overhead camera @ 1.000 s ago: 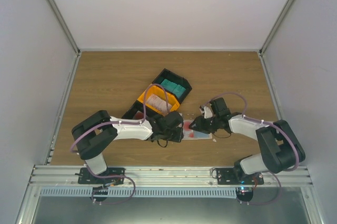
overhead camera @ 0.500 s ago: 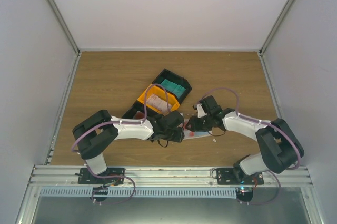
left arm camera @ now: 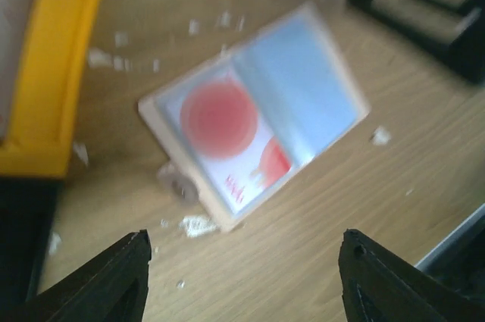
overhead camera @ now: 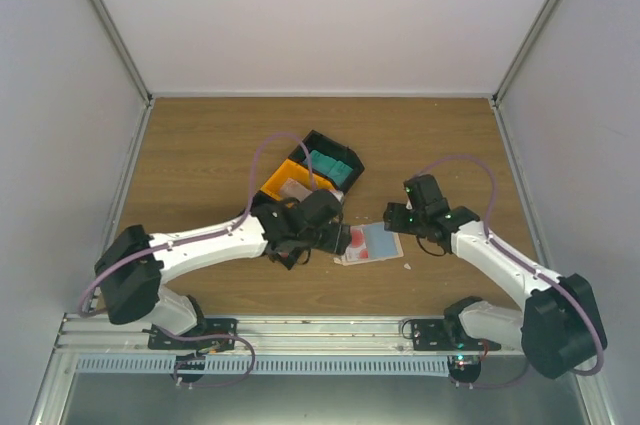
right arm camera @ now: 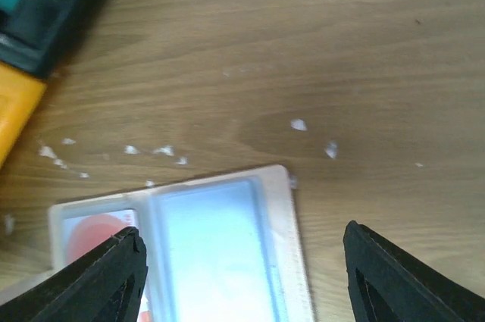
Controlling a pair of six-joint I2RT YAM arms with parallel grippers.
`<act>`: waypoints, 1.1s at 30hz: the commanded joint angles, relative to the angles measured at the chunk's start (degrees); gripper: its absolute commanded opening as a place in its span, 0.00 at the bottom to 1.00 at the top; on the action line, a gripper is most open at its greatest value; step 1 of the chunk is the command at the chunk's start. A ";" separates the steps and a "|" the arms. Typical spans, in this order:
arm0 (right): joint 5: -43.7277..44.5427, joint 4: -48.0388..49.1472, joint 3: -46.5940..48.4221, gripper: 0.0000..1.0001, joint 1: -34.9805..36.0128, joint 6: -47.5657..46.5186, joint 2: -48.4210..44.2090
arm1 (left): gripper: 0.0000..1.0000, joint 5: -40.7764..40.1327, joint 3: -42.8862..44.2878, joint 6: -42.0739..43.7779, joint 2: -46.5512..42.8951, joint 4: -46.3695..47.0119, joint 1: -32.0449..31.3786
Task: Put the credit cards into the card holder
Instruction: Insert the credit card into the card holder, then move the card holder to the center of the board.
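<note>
A: Since the card holder (overhead camera: 368,242) is laid open and flat on the table (overhead camera: 200,145) between the two arms, is a pocket taken to be filled?

B: Yes. A red-blotched card (left arm camera: 227,129) is seen tucked into the pocket nearer the left arm; the blue-grey pocket beside it is shown bare.

A: How are the jaws held?

B: The left gripper (left arm camera: 242,276) and right gripper (right arm camera: 242,276) are both spread wide with nothing gripped, probably so the holder is left free.

A: And the other cards?

B: Teal cards (overhead camera: 328,165) are kept in the black tray (overhead camera: 318,140), pale cards (overhead camera: 293,188) in the orange tray (overhead camera: 272,185), just behind the holder.
</note>
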 commanded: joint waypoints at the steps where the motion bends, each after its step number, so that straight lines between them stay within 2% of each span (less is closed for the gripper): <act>1: -0.36 0.88 -4.23 0.72 -2.76 1.24 -0.50 | 0.71 -4.93 6.33 5.16 -3.99 -4.09 3.20; 9: -11.00 5.13 -8.51 0.71 -4.09 0.87 2.30 | 0.72 -2.04 10.61 10.05 -4.44 -2.72 12.48; 16: -10.98 5.82 -10.05 0.69 -3.97 0.77 3.99 | 0.72 3.81 11.38 11.86 -1.72 -0.87 18.11; 20: -12.94 5.77 -10.67 0.69 -4.01 0.80 4.12 | 0.72 5.91 12.82 13.33 1.12 -0.74 19.24; 28: -24.16 7.50 -11.76 0.68 -3.96 1.19 0.58 | 0.71 10.12 20.89 17.27 10.51 0.87 19.89; 30: -22.47 7.18 -10.54 0.69 -4.00 1.68 -0.66 | 0.68 9.92 23.95 18.27 13.78 1.01 20.12; 33: -14.22 5.82 -8.04 0.69 -4.11 2.59 -1.07 | 0.60 4.59 28.74 19.25 19.33 -0.01 20.57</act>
